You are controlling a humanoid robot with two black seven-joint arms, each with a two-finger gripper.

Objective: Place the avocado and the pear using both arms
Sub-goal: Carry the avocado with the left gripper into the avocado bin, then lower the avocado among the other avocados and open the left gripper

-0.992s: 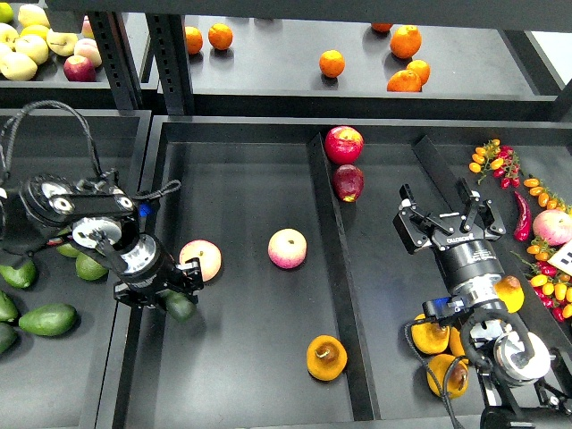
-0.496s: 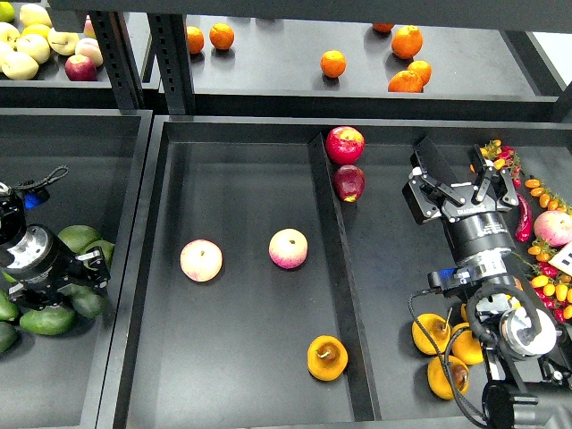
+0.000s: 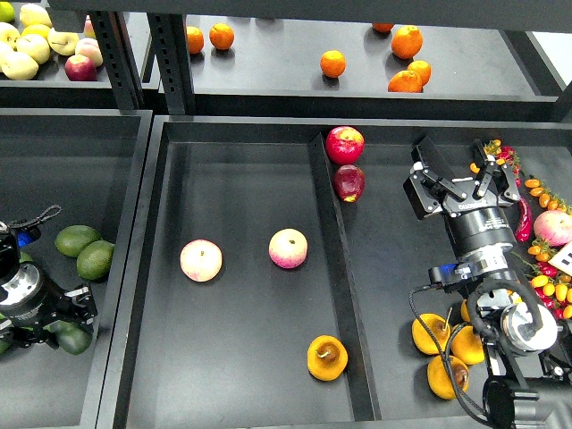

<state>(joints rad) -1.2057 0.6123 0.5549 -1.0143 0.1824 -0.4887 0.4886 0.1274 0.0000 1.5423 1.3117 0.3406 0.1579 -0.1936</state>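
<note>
The dark green avocado [image 3: 72, 338] sits at the tip of my left gripper [image 3: 68, 323], low in the left tray near the view's left edge. The gripper looks shut on it, though its fingers are dark and partly hidden. The pear [image 3: 326, 357], orange-yellow with a brown dimple, lies alone at the front of the middle tray beside the divider [image 3: 332, 268]. My right gripper [image 3: 460, 181] is open and empty over the right tray, well behind and to the right of the pear.
Two lighter green avocados [image 3: 85, 250] lie in the left tray. Two peaches [image 3: 201, 260] [image 3: 288, 248] lie mid-tray. Red apples [image 3: 344, 144] sit by the divider's far end. More pears [image 3: 432, 333] lie by my right arm. Oranges [image 3: 332, 63] are on the back shelf.
My left gripper moved left and toward the front, out of the middle tray into the left tray, with the avocado. My right gripper rose slightly toward the back.
</note>
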